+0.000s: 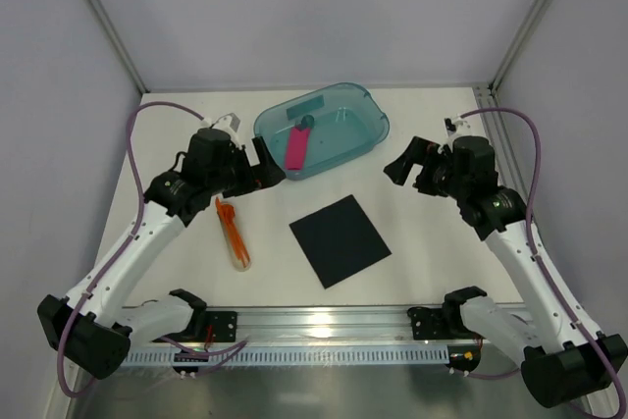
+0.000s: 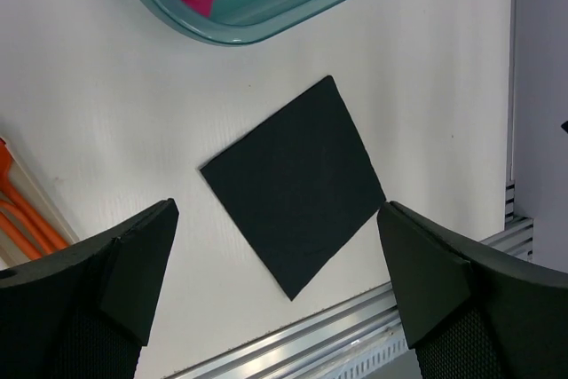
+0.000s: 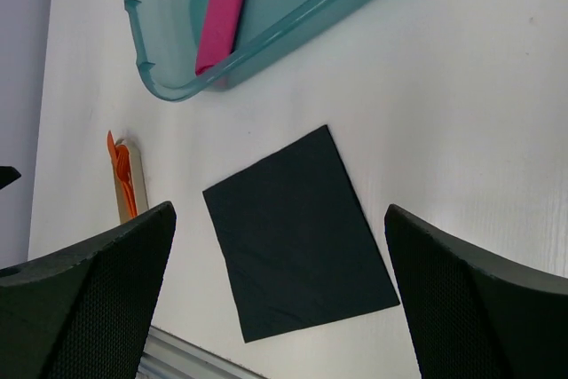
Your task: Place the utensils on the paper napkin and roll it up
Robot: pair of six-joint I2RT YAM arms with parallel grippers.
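The black paper napkin point(image 1: 340, 239) lies flat on the white table, corner toward me; it also shows in the left wrist view point(image 2: 295, 185) and the right wrist view point(image 3: 298, 232). The orange utensils point(image 1: 229, 226) lie in a pale beige tube to its left, seen at the edges of the left wrist view point(image 2: 22, 215) and the right wrist view point(image 3: 122, 177). My left gripper point(image 1: 263, 170) is open and empty, raised above the table between tube and tub. My right gripper point(image 1: 404, 165) is open and empty, raised at the napkin's far right.
A teal translucent tub point(image 1: 322, 130) stands at the back centre with a pink flat bar point(image 1: 297, 145) inside. An aluminium rail point(image 1: 324, 323) runs along the near edge. Frame posts stand at the back corners.
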